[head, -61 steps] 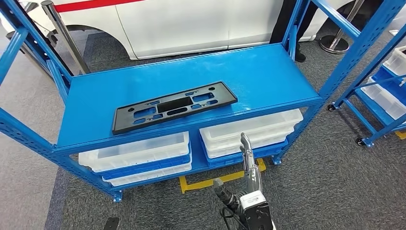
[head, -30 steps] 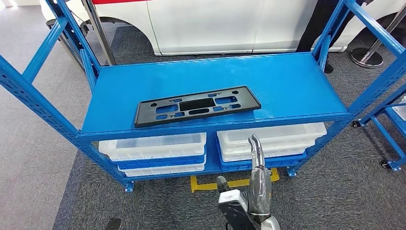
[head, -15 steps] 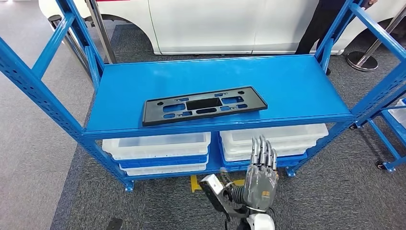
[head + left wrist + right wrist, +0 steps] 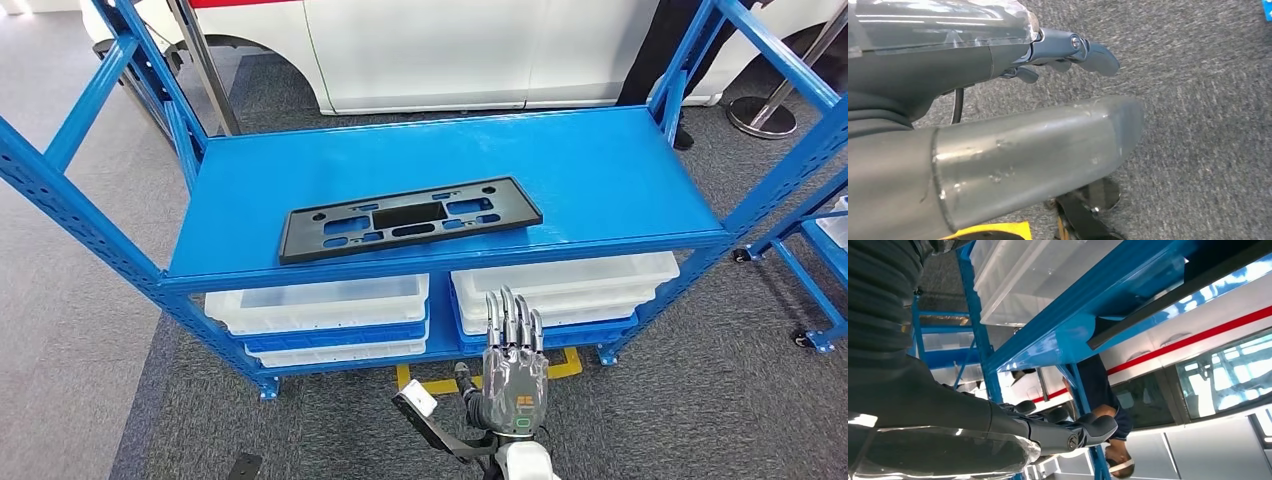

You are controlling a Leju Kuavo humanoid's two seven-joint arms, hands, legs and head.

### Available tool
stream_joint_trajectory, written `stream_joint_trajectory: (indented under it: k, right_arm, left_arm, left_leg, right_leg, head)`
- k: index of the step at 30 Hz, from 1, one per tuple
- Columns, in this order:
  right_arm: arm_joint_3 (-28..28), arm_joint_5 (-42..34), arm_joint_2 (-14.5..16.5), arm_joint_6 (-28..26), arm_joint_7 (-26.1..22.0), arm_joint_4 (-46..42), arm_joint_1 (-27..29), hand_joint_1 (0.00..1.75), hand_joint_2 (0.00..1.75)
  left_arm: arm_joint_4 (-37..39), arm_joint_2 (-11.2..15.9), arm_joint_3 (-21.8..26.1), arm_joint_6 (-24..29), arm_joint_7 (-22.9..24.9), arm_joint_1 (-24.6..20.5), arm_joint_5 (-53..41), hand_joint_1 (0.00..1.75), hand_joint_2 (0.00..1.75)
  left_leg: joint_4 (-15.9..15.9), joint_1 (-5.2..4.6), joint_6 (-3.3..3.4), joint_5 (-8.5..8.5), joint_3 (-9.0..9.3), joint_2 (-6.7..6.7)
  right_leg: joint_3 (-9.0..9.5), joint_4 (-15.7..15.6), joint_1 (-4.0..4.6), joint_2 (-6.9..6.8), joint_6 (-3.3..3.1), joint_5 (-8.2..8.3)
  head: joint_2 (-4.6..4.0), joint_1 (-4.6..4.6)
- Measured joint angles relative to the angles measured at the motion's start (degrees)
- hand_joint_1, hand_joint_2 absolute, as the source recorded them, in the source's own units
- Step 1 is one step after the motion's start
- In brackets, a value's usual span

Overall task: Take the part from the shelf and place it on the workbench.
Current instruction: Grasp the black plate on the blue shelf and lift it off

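Observation:
The part, a long black plastic plate frame (image 4: 410, 220) with cut-outs, lies flat on the top board of the blue shelf (image 4: 600, 170), near its front edge and left of centre. My right hand (image 4: 512, 370) is raised in front of the shelf, below the board's level, with its back toward me, fingers straight and apart, holding nothing. In the right wrist view the right hand (image 4: 1068, 432) points to the right, toward the shelf's post and the person behind it. My left hand (image 4: 1048, 55) hangs over grey carpet and holds nothing.
White bins (image 4: 320, 305) (image 4: 565, 285) fill the lower shelf. A white car (image 4: 450, 50) stands behind the shelf, with a person (image 4: 650, 60) and a stanchion base (image 4: 765, 115) at the back right. Another blue rack (image 4: 820, 260) is at the right. Yellow floor mark (image 4: 480, 375).
The camera has swung, so the whole scene shifted. My right hand has turned from edge-on to showing its back, and its fingers have spread. The part lies as before.

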Motion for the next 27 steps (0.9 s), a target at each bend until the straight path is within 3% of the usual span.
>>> stream_joint_trajectory:
  k: [2, 5, 7, 8, 10, 11, 12, 13, 14, 15, 17, 19, 22, 24, 26, 27]
  right_arm:
    - [0.0, 0.0, -0.1, 0.0, 0.0, 0.3, -0.2, 0.0, 1.75]
    - [0.0, 0.0, -0.1, 0.0, 0.0, 0.7, -0.4, 0.0, 1.75]
    - [0.0, 0.0, -0.1, 0.0, -0.4, 0.9, -0.5, 0.0, 1.75]
    - [0.0, 0.0, -0.1, 0.0, -0.6, 1.1, -0.6, 0.0, 1.75]
    - [0.0, 0.0, 0.0, -0.1, -1.3, 1.4, -0.6, 0.0, 1.75]
    - [0.0, 0.0, 0.1, -0.1, -1.7, 1.7, -0.6, 0.0, 1.75]
    - [0.0, 0.0, 0.2, -0.1, -2.1, 1.9, -0.6, 0.0, 1.75]
    - [0.0, 0.0, 0.4, -0.1, -2.6, 2.2, -0.6, 0.0, 1.75]
    - [-0.1, 0.0, 0.6, -0.1, -3.1, 2.4, -0.6, 0.0, 1.75]
    - [-0.1, 0.0, 0.9, -0.1, -3.5, 2.5, -0.7, 0.0, 1.75]
    - [-0.3, 0.0, 1.4, -0.1, -4.2, 2.6, -0.9, 0.0, 1.75]
    - [-0.5, 0.0, 1.8, -0.1, -4.6, 2.9, -1.0, 0.0, 1.75]
    - [-0.7, 0.0, 2.4, -0.2, -5.1, 3.1, -1.0, 0.0, 1.75]
    - [-0.7, 0.0, 3.0, -0.2, -5.5, 3.2, -1.1, 0.0, 1.75]
    - [-0.7, 0.0, 3.3, -0.2, -5.8, 3.3, -1.1, 0.0, 1.75]
    - [-0.8, 0.0, 3.4, -0.2, -6.1, 3.4, -1.0, 0.0, 1.75]
  left_arm:
    - [0.0, 0.0, 0.0, -0.1, 0.1, -0.1, -0.1, 0.0, 0.0]
    - [0.0, 0.0, 0.0, -0.7, 0.6, -0.1, -0.2, 0.0, 0.0]
    - [0.0, 0.0, 0.1, -1.2, 1.0, -0.1, -0.4, 0.0, 0.0]
    - [0.0, 0.0, 0.1, -1.4, 1.1, -0.2, -0.6, 0.0, 0.0]
    - [0.0, 0.0, 0.1, -1.7, 1.2, -0.2, -0.9, 0.0, 0.0]
    - [0.0, 0.0, 0.1, -1.8, 1.3, -0.2, -1.1, 0.0, 0.0]
    - [0.0, 0.0, 0.2, -2.0, 1.3, -0.2, -1.2, 0.0, 0.0]
    - [0.0, 0.0, 0.2, -2.2, 1.3, -0.2, -1.3, 0.0, 0.0]
    - [0.0, 0.0, 0.2, -2.3, 1.4, -0.2, -1.4, 0.0, 0.0]
    - [0.0, 0.0, 0.2, -2.4, 1.4, -0.2, -1.5, 0.0, 0.0]
    - [0.0, 0.0, 0.2, -2.4, 1.5, -0.3, -1.8, 0.0, 0.0]
    - [0.0, 0.0, 0.3, -2.4, 1.7, -0.3, -1.9, 0.0, 0.0]
    - [0.0, 0.0, 0.4, -2.4, 1.8, -0.4, -1.9, 0.0, 0.0]
    - [0.0, 0.0, 0.4, -2.4, 1.9, -0.5, -2.0, 0.0, 0.0]
    - [0.0, 0.0, 0.4, -2.4, 2.0, -0.5, -2.0, 0.0, 0.0]
    - [0.0, 0.0, 0.4, -2.4, 2.0, -0.4, -2.0, 0.0, 0.0]
  left_leg:
    - [-5.8, -0.2, 0.44, 1.77, 2.7, -0.08]
    - [-6.9, -0.42, 1.29, 1.86, 3.02, -0.17]
    - [-7.4, -0.19, 2.11, 2.22, 3.2, -0.11]
    - [-7.7, -0.05, 2.47, 2.36, 3.28, -0.06]
    - [-7.7, -0.12, 2.85, 2.36, 3.24, 0.03]
    - [-7.7, -0.17, 2.89, 2.33, 3.23, 0.04]
    - [-7.7, -0.22, 2.91, 2.31, 3.25, 0.04]
    - [-7.6, -0.25, 2.9, 2.26, 3.31, 0.01]
    - [-7.6, -0.28, 2.85, 2.21, 3.44, -0.05]
    - [-7.6, -0.3, 2.75, 2.11, 3.61, -0.11]
    - [-7.5, -0.5, 2.36, 1.9, 3.69, -0.2]
    - [-7.4, -0.6, 1.77, 1.8, 3.5, -0.2]
    - [-6.6, -0.5, 0.78, 0.97, 3.24, -0.17]
    - [-2.3, -0.37, 0.27, -1.62, 1.36, -0.16]
    - [4.6, -0.3, -0.16, -4.65, -2.06, -0.15]
    - [7.2, -0.26, -0.35, -5.28, -3.49, -0.14]
  right_leg:
    - [-0.1, 0.3, 0.18, 0.03, 0.51, -0.2]
    - [-0.26, 0.2, 0.28, 0.03, 1.47, -0.09]
    - [-0.63, 1.3, 0.18, 0.02, 2.07, -1.12]
    - [-1.56, 3.4, 0.12, 0.01, 2.32, -2.51]
    - [-4.99, 10.7, -0.04, -0.03, 2.66, -6.16]
    - [-6.76, 14.2, -0.08, -0.03, 2.77, -7.38]
    - [-7.85, 16.2, -0.09, -0.03, 2.81, -7.57]
    - [-7.88, 15.9, -0.09, -0.03, 2.74, -6.59]
    - [-6.79, 13.5, -0.09, -0.03, 2.56, -4.65]
    - [-4.88, 9.4, -0.06, -0.03, 2.27, -2.34]
    - [-1.64, 2.5, 0.19, -0.03, 1.61, 0.23]
    - [-0.94, 0.5, 0.53, 0.03, 1.2, 0.28]
    - [-0.72, -0.1, 0.25, 0.1, 0.44, 0.53]
    - [-0.37, -0.6, 0.01, -0.04, -0.17, 0.64]
    - [-0.32, -0.5, 0.07, -0.13, -0.5, 0.52]
    - [-0.3, -0.5, 0.11, -0.12, -0.55, 0.43]
  head:
    - [0.0, 0.02]
    - [0.0, 0.03]
    - [0.0, 0.04]
    - [0.0, 0.04]
    - [0.0, 0.04]
    - [0.0, 0.04]
    - [0.0, 0.04]
    - [0.0, 0.04]
    - [0.0, 0.04]
    - [0.0, 0.04]
    - [0.0, 0.04]
    - [0.0, 0.04]
    - [0.0, 0.04]
    - [0.0, 0.03]
    - [0.0, 0.01]
    - [0.0, 0.01]
